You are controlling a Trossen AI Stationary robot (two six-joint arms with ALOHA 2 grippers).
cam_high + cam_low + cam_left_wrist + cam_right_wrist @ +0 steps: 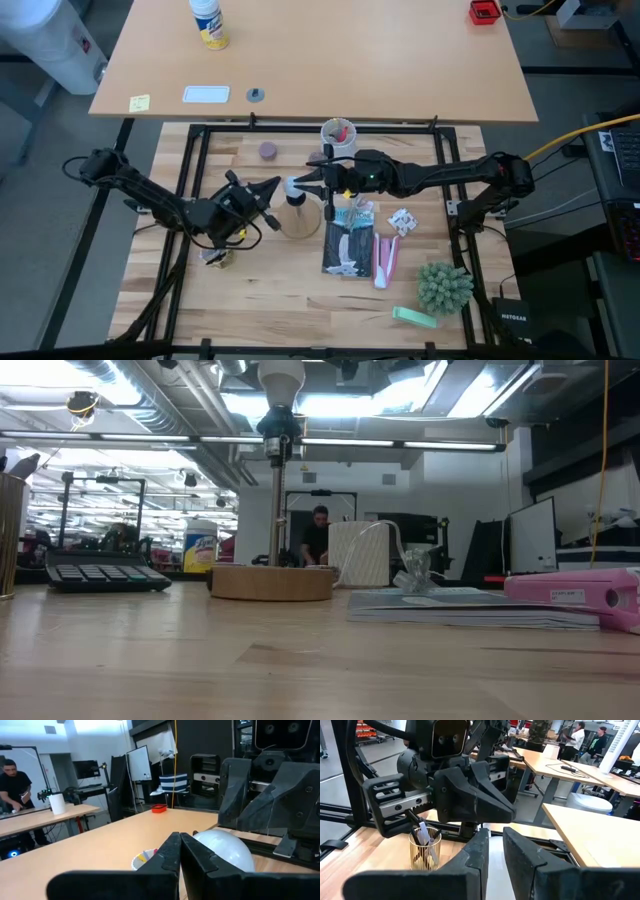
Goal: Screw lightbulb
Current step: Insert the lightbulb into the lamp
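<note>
The white frosted lightbulb [293, 187] stands upright on the black socket [278, 430] of a post that rises from the round wooden disc stand [300, 219]. In the low view the lightbulb [280, 375] sits at the top of the post. My right gripper [312, 181] reaches in from the table's right and is part open just over the bulb. My left gripper [270, 190] comes from the left, shut, its tips right beside the bulb's left side. The left wrist view shows the bulb's dome [227, 847] just behind my shut fingers [180, 851]. My right gripper has its two fingers just over the bulb's white glass [495, 867]. The fingers come level from the table's right side. The bulb stands upright with its base in the socket. My left gripper's shut tips are at the bulb's left side; I cannot tell whether they touch it.
A white cup with red items [338, 133] stands behind the stand, and a purple disc [268, 150] lies to its left. A dark booklet [347, 250], a pink case [386, 258] and a green plant [444, 287] lie to the near right. A gold pen holder [425, 851] stands at the near left.
</note>
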